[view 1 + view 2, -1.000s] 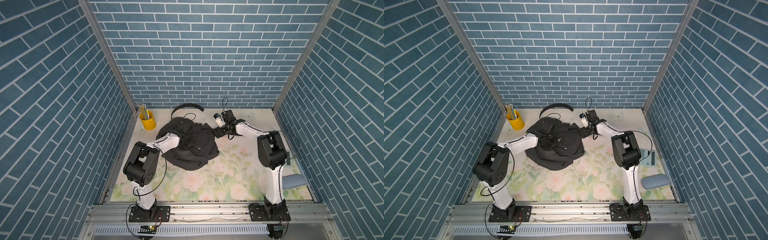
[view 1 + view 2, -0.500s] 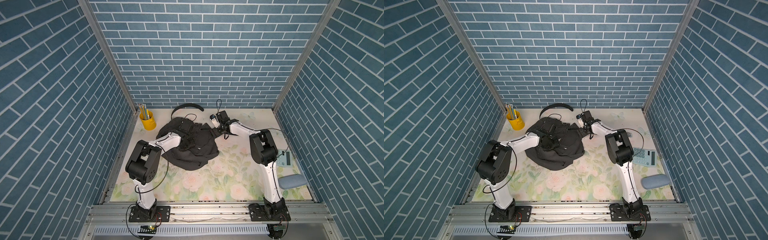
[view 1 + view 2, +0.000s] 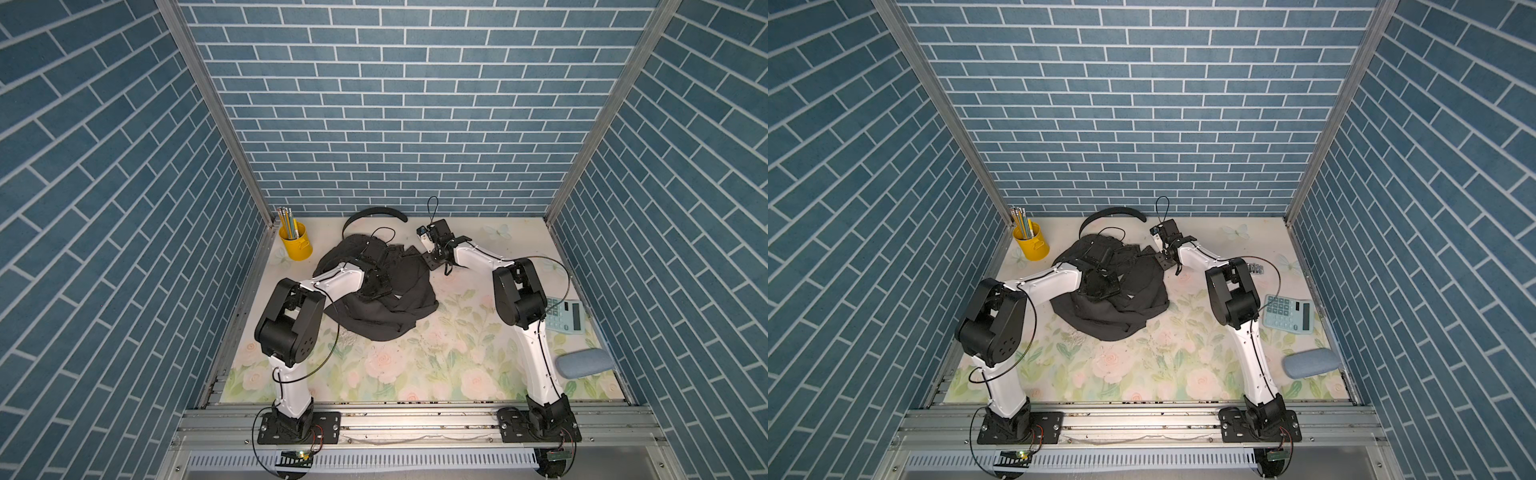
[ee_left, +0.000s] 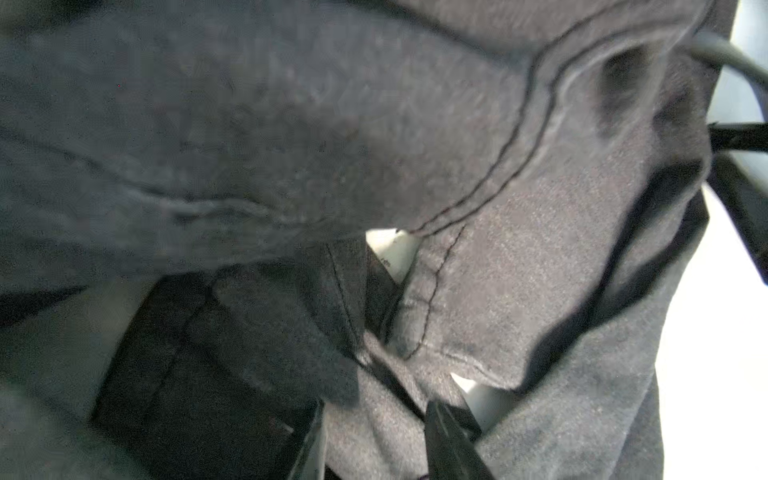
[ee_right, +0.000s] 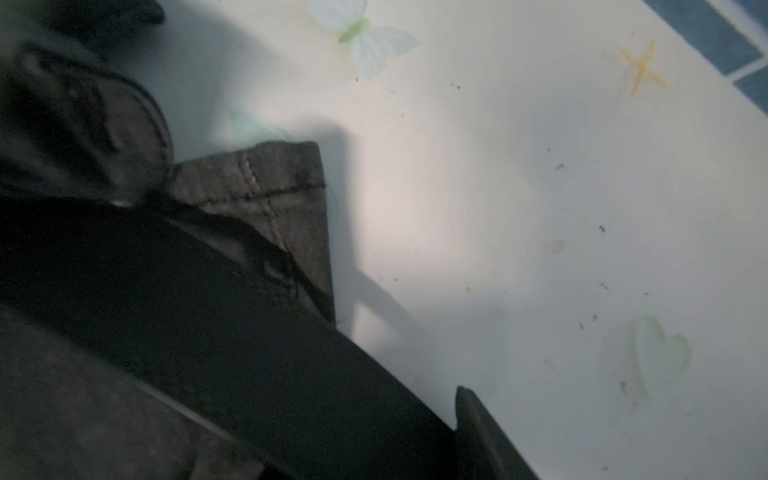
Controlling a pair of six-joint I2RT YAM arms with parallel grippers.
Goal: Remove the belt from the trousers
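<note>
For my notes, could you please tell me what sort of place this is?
Likely a robot test cell: blue brick-pattern walls enclose a floral tabletop, and the left arm and right arm are bolted to an aluminium rail.

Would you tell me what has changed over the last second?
The right gripper swung in from beside the trousers to their edge, where the belt lies against one finger; a grip is not certain. Its elbow drew inward, uncovering more of the calculator. The left arm, the trousers, the belt's rear arc and the pencil cup stayed put.
</note>
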